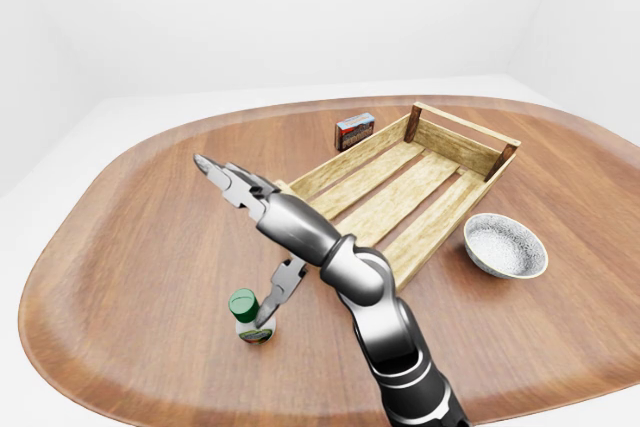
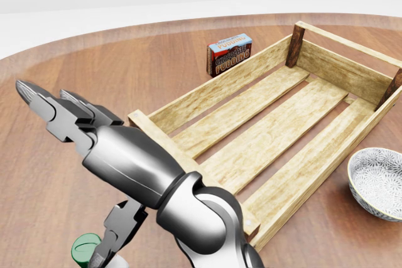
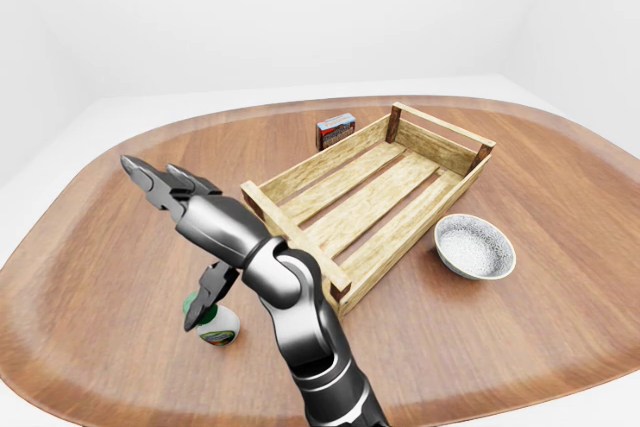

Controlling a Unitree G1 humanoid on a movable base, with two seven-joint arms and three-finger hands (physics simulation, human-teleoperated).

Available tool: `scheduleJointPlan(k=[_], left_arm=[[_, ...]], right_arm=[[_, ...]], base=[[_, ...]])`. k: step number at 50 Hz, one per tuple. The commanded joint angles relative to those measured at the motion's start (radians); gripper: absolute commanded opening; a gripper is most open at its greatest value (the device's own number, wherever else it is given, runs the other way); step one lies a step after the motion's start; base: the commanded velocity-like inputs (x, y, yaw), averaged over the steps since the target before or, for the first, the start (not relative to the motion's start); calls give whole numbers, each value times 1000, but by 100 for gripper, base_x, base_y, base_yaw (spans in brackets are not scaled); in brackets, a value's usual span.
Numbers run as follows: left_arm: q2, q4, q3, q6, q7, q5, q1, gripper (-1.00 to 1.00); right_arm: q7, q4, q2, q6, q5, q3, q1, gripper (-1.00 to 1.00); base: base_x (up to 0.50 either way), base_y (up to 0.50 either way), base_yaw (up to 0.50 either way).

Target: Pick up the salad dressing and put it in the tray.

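On the wooden table point(image 1: 150, 207), the right hand point(image 1: 262, 237) hovers spread-fingered over the salad dressing bottle point(image 1: 250, 317), apparently not gripping. The reach step is in hand; next, close round the bottle, which stands well left of the slatted tray point(image 1: 400, 187).

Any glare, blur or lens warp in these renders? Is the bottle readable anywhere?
Eye views: no clear lens warp, the table itself is rounded; flat, soft light, faint shadows, no glare or blur. Left-eye view: bottle visible, green cap clear, one finger of the hand crossing it. Head view: sharp, but the arm fills the lower left and the bottle is cut off at the bottom edge.
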Motion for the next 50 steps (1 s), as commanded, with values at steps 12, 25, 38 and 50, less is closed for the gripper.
scheduleJointPlan(k=[12, 25, 38, 50], left_arm=[[1, 16, 1, 0, 0, -1, 3, 100], [0, 15, 0, 0, 2, -1, 3, 100], [-3, 12, 1, 0, 4, -3, 4, 100], [-9, 28, 5, 0, -4, -6, 12, 100]], right_arm=[[21, 258, -45, 0, -78, 19, 106, 100], [-2, 490, -71, 0, -102, -67, 53, 100], [116, 509, -33, -12, -96, -24, 107, 100], [131, 535, -9, -6, -33, 29, 88, 100]], base=[[0, 0, 0], [0, 0, 0], [0, 0, 0], [0, 0, 0]])
